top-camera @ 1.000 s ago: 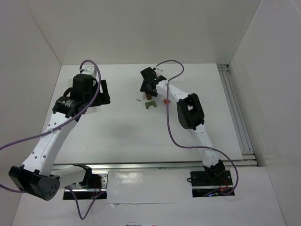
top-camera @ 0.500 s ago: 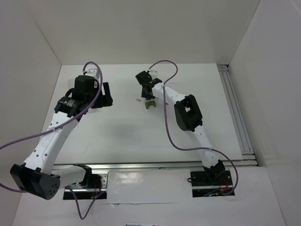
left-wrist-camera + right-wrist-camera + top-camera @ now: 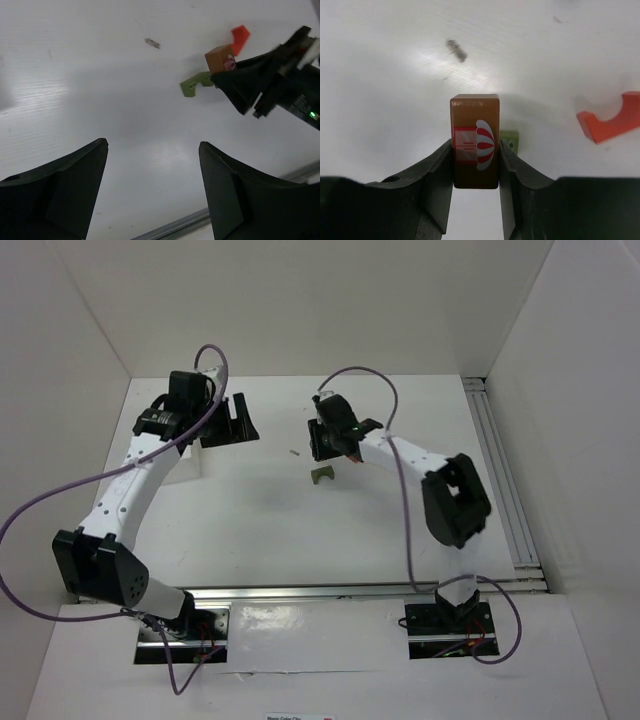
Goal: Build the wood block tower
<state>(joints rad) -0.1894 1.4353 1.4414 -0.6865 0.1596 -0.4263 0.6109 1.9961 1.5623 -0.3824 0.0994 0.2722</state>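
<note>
Right gripper (image 3: 475,150): fingers clamped on the long sides of a brown-orange rectangular wooden block (image 3: 475,141), its red-and-white print facing the wrist camera.
Olive-green arch-shaped wooden block (image 3: 196,83): flat on the white tabletop (image 3: 250,510), lower than the held block; not touching it.
Red arch-shaped wooden block (image 3: 612,120): on the table, near the other two, apart from both.
Left gripper (image 3: 152,190): fingers spread wide, holding nothing, well left of the blocks.
Small grey scrap (image 3: 152,43): on the table, left of the blocks.

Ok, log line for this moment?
left tool: open, empty | right tool: shut on brown block, near green block | red arch block: lying apart, ungripped | stacking: not yet done
</note>
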